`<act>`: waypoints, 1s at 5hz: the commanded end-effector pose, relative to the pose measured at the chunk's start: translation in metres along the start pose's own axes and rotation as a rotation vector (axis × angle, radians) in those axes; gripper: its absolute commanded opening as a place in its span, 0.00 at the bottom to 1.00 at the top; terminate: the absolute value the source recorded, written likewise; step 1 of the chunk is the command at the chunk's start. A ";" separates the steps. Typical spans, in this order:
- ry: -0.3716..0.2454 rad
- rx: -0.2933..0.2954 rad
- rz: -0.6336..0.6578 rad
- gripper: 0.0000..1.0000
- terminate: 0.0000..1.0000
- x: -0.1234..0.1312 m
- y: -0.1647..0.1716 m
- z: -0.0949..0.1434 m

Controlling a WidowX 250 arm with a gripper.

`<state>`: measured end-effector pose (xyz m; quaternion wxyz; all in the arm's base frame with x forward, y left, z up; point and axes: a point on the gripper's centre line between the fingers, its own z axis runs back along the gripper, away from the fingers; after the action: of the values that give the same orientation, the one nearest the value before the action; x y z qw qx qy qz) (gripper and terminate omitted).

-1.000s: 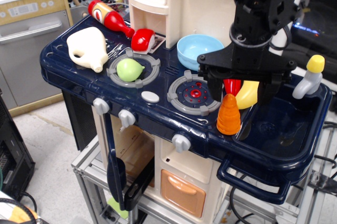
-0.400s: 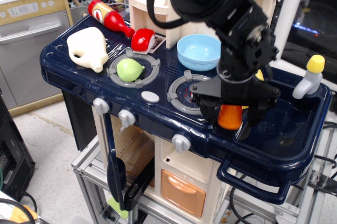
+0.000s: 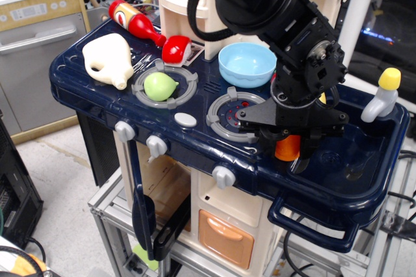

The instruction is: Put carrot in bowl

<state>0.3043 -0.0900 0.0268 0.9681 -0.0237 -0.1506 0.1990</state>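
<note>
On the left of the worktop [image 3: 78, 88] lie a cream jug [image 3: 109, 60], a red bottle [image 3: 133, 21] and a green fruit [image 3: 159, 86] sitting on the left burner; no label on any of them can be read, and no brand or writing is legible anywhere in view. Further right, the bowl [image 3: 247, 64] stands empty at the back, just behind the right burner [image 3: 235, 118]. Right of that burner, near the front edge beside the sink [image 3: 351, 160], the gripper [image 3: 289, 144] is down over the carrot [image 3: 287, 148], its fingers on either side of the orange base. Whether they are clamped on it or only straddle it, I cannot tell. The carrot appears to sit at worktop level, well apart from the bowl. By my judgement the task is early: securing the grip, lifting, carrying back-left and releasing over the bowl all remain.
</note>
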 end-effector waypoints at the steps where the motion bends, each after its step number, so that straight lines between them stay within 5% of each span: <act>1: -0.083 0.049 -0.005 0.00 0.00 0.049 0.001 0.053; 3: -0.247 0.120 -0.160 0.00 0.00 0.109 0.026 0.060; 5: -0.429 0.084 -0.221 0.00 0.00 0.146 0.041 0.039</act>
<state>0.3986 0.0085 0.0817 0.9367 0.0804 -0.3275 0.0946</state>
